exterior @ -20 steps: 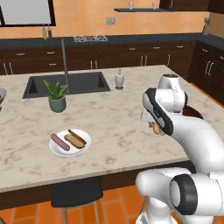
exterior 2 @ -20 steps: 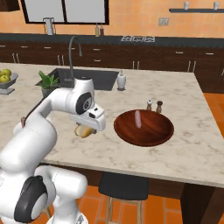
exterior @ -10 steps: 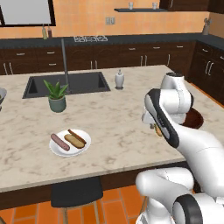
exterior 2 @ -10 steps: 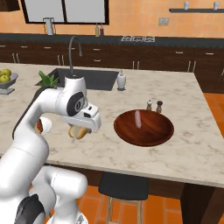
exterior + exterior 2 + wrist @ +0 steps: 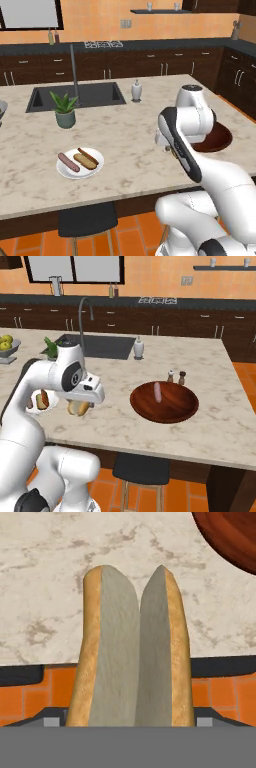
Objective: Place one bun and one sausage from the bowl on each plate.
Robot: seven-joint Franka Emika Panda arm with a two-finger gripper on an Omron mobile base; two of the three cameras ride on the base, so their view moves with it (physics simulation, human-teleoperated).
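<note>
Where the arm blocked our view, we barely saw the white plate [image 5: 36, 406]. We saw a sausage in the bowl [image 5: 165, 402]. The gripper [image 5: 79, 407], fingertips hidden, clasped a split bun [image 5: 131, 649] over the counter [image 5: 45, 587].

Orange walls [image 5: 100, 20], dark cabinets [image 5: 165, 323] — terracotta tile floor [image 5: 130, 235].

— Where does the bowl [image 5: 164, 401] sit?
— Right of centre in the right base view, on the counter [image 5: 210, 421]. One sausage [image 5: 158, 391] lies in it, and two shakers [image 5: 176, 377] stand just behind its far rim.
— And the plate [image 5: 80, 163]?
— Lower left in the left base view, with a sausage and a filled bun on it; the plant [image 5: 64, 109] stands behind it, before the sink [image 5: 75, 96].
— The split bun [image 5: 131, 652]?
— Centre of the hand view, above the counter edge.
</note>
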